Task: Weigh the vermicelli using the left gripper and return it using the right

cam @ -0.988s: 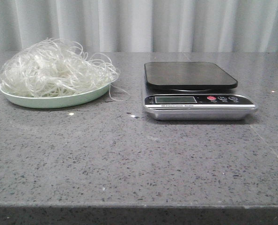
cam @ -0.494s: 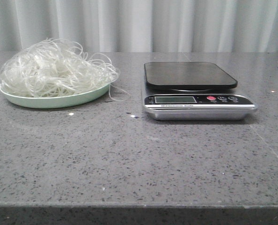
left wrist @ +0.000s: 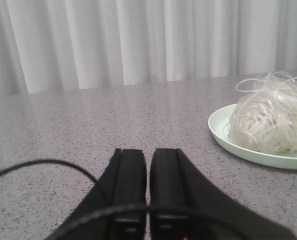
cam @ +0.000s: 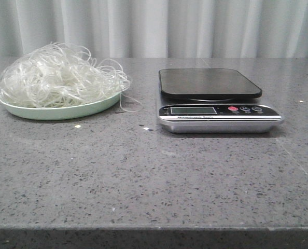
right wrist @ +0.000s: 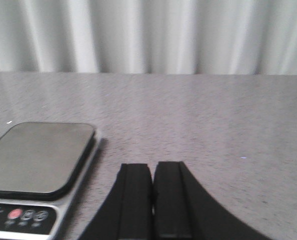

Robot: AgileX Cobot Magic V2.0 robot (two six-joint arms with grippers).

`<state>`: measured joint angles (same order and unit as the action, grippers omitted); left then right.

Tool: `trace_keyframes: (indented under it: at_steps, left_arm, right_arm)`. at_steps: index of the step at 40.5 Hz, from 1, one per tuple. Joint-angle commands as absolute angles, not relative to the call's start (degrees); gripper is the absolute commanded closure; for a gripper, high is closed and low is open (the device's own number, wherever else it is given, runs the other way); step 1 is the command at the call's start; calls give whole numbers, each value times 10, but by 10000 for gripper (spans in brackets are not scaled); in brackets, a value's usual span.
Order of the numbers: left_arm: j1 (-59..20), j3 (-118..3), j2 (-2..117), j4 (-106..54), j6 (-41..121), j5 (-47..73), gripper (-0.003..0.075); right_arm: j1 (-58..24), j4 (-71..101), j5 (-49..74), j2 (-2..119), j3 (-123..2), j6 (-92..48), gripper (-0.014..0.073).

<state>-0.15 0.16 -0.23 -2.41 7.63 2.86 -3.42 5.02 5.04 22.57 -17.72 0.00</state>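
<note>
The vermicelli [cam: 60,75] is a fluffy whitish tangle piled on a pale green plate [cam: 60,111] at the back left of the table. It also shows in the left wrist view [left wrist: 271,120] on the plate [left wrist: 223,137]. A kitchen scale [cam: 211,83] with a black platform and a silver front stands at centre right, its platform bare; it also shows in the right wrist view [right wrist: 36,155]. My left gripper [left wrist: 148,152] is shut and empty, low over the table, away from the plate. My right gripper [right wrist: 153,166] is shut and empty, beside the scale. Neither gripper shows in the front view.
A grey speckled stone table [cam: 154,176] carries everything. A pale curtain [cam: 154,26] hangs behind it. A thin black cable [left wrist: 43,162] loops by the left gripper. A few small crumbs [cam: 79,126] lie in front of the plate.
The front view has shifted very slightly; the plate, vermicelli and scale keep their places on the table.
</note>
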Motion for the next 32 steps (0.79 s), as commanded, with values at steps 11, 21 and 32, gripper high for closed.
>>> trace_keyframes:
  at_steps: [11,21,32]
  left_arm:
    - [-5,6,-13,-25,70,-15,575]
    - [-5,6,-13,-25,70,-15,575]
    - [-5,6,-13,-25,70,-15,575]
  right_arm:
    - [-2,13,6,128,-93,28,442]
    - [-2,12,-23,7,2,24,442]
    - [2,12,-12,-16,11,24,442]
